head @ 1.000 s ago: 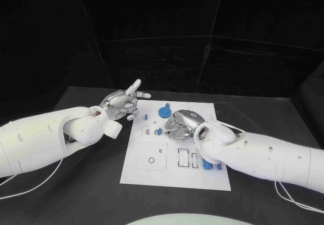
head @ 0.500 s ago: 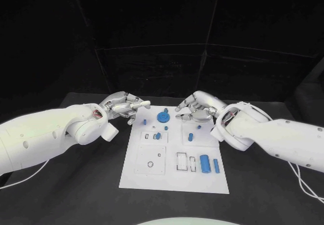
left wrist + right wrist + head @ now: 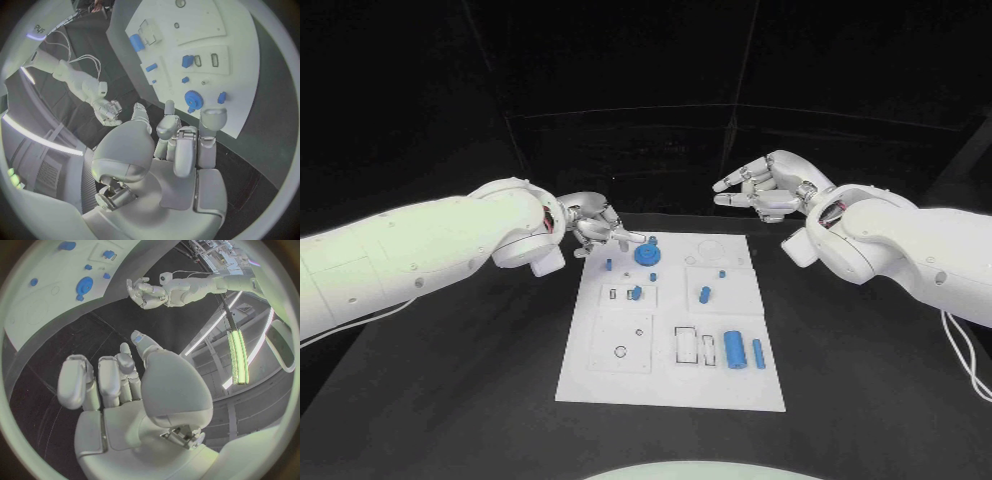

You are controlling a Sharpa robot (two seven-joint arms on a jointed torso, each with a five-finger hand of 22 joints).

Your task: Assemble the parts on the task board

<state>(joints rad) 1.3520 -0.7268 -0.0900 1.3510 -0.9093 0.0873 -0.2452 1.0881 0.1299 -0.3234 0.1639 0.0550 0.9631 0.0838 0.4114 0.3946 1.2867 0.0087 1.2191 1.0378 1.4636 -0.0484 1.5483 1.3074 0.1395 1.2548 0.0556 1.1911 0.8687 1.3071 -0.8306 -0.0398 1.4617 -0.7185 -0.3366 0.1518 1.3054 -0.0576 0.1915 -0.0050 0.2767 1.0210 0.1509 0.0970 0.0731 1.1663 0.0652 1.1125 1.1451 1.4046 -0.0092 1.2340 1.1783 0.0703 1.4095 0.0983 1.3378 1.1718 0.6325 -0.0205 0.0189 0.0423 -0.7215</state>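
The task board (image 3: pixel 668 330) is laid flat in the middle of the black table (image 3: pixel 473 380), below and between both hands. The left hand (image 3: pixel 593 222) is held just beyond the board's far left corner, the right hand (image 3: pixel 769 185) raised well above its far right corner. The board is seen as a white plate with dark-outlined recesses; a blue gear (image 3: pixel 648 253) is seated near its far edge, and blue cylinders (image 3: pixel 737 350) lie beside the near recesses. Nothing is held: the left hand's fingers are loosely spread, the right hand's parted and gently curled.
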